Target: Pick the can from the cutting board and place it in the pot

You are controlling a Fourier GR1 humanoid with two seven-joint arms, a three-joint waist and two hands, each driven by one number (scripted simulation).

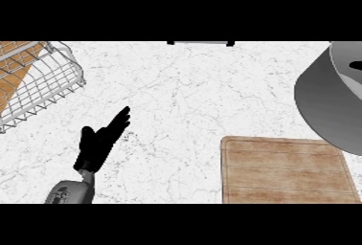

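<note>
Your count: one each
Rectangular wooden cutting board (283,170), round grey metal pot (324,107), white wire basket (44,81), black left hand (99,141).

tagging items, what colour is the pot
The pot is grey, best seen in the head view.

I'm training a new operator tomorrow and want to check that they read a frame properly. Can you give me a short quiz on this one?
1. True or false: a can stands on the cutting board.
2. Which hand shows in the head view? A) only the left hand, with its fingers straight; B) only the right hand; C) both hands.
3. Fill in: the grey pot lies at the view's ___ edge.

Key: 1 false, no can shows on the board; 2 A; 3 right.
</note>
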